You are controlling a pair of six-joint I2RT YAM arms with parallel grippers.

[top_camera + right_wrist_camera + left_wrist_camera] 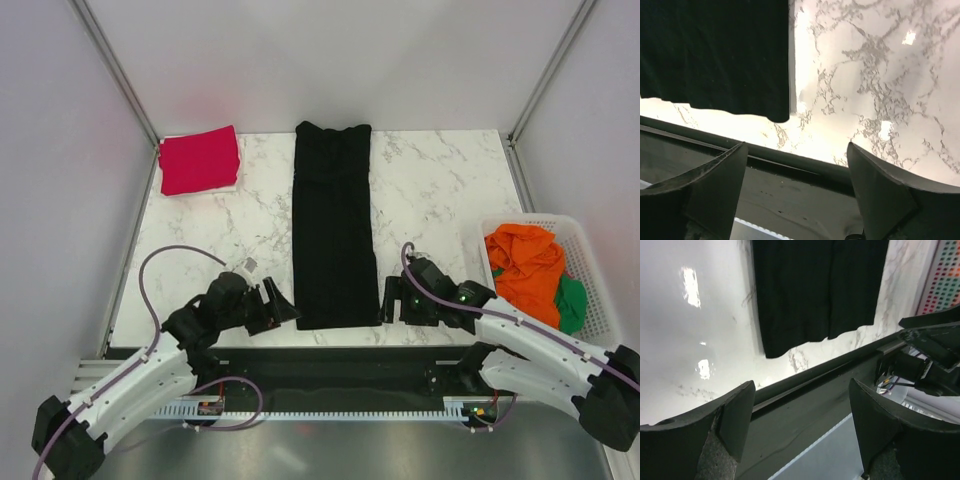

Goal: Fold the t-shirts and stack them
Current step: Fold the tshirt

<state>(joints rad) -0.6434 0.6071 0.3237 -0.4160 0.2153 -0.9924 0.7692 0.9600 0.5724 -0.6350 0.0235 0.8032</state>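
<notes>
A black t-shirt [332, 226], folded into a long narrow strip, lies flat down the middle of the marble table [440, 190]. Its near hem shows in the left wrist view [815, 290] and the right wrist view [715, 55]. My left gripper [283, 310] is open and empty just left of the hem's near-left corner. My right gripper [390, 300] is open and empty just right of the near-right corner. A folded red t-shirt [199, 159] lies at the far left. Orange [525, 263] and green [571, 302] shirts sit crumpled in a white basket [592, 270] at the right.
The table's dark front rail [820, 375] runs under both grippers, also seen in the right wrist view [790, 160]. White walls and metal posts [115, 70] enclose the table on three sides.
</notes>
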